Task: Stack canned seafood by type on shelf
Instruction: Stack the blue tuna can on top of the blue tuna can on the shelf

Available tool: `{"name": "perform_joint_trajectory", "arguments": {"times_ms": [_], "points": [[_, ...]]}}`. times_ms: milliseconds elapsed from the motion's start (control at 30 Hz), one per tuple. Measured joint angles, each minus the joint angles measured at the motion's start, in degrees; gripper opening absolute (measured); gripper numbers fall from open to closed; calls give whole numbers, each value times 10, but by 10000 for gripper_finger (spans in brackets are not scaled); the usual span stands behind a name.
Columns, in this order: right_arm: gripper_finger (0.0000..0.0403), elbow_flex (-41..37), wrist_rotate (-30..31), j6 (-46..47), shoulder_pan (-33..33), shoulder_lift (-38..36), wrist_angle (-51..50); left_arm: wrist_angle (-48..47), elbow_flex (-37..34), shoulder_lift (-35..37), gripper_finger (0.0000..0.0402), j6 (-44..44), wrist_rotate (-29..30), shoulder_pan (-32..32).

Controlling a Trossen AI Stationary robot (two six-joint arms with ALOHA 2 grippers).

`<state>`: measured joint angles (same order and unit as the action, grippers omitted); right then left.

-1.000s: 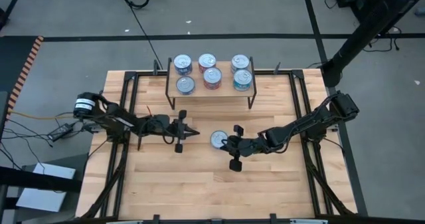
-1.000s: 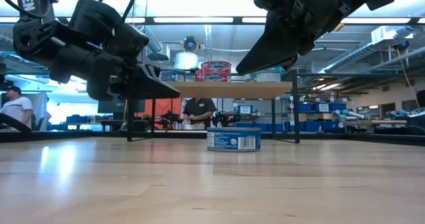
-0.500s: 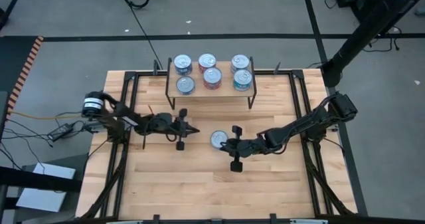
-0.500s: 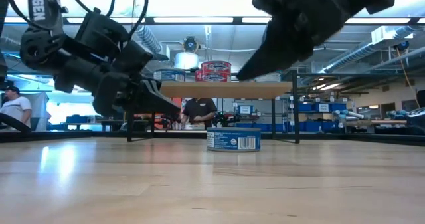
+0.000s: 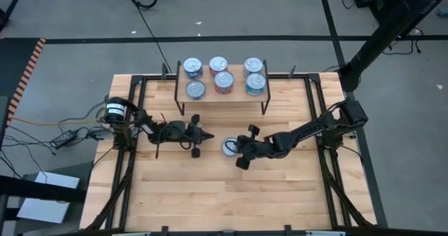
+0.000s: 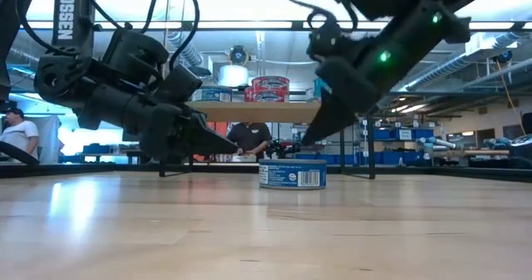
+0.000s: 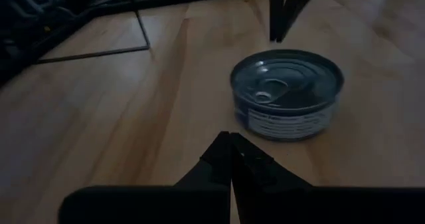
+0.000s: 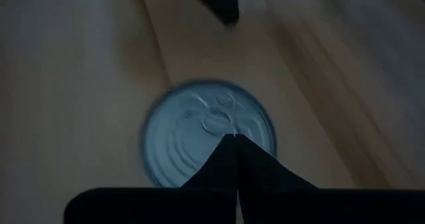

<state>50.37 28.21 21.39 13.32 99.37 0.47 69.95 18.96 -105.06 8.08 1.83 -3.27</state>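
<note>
One tin with a silver top and a blue label (image 5: pixel 228 147) (image 6: pixel 292 174) stands flat on the table in front of the shelf (image 5: pixel 222 94). Six more tins stand on the shelf's plank: blue (image 5: pixel 192 68), red (image 5: pixel 218 65) and teal (image 5: pixel 253 66) in pairs. My right gripper (image 5: pixel 237 149) (image 8: pixel 234 139) is shut and slants down over the lone tin's top, a little above it in the low view (image 6: pixel 309 139). My left gripper (image 5: pixel 206 135) (image 6: pixel 239 150) (image 7: pixel 230 139) is shut, low over the table, pointing at the tin (image 7: pixel 287 94) from its left.
The shelf's black legs (image 5: pixel 183 108) (image 5: pixel 265 107) stand just beyond the lone tin. Black frame rails (image 5: pixel 134 103) (image 5: pixel 316 99) run along the table's left and right sides. Bare wood (image 5: pixel 217 194) lies toward the near edge. People show in the room behind (image 6: pixel 249 139).
My right gripper has moved toward the shelf and down, tipping its fingers over the lone tin. My left gripper has moved right toward the tin and sunk lower. The tin has stayed where it was.
</note>
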Motion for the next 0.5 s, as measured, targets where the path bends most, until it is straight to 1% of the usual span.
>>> {"name": "perform_joint_trajectory", "arguments": {"times_ms": [100,200,300,500], "points": [[5,0,-14,5,-8,10,-20,2,0,0,5,1,11,0],[5,0,-64,0,-19,26,-14,5,7,0,5,2,12,0],[5,2,-103,-5,-31,35,4,3,18,0,5,2,6,0],[5,2,-177,-47,-38,42,59,-29,38,0,5,7,-2,0]]}}
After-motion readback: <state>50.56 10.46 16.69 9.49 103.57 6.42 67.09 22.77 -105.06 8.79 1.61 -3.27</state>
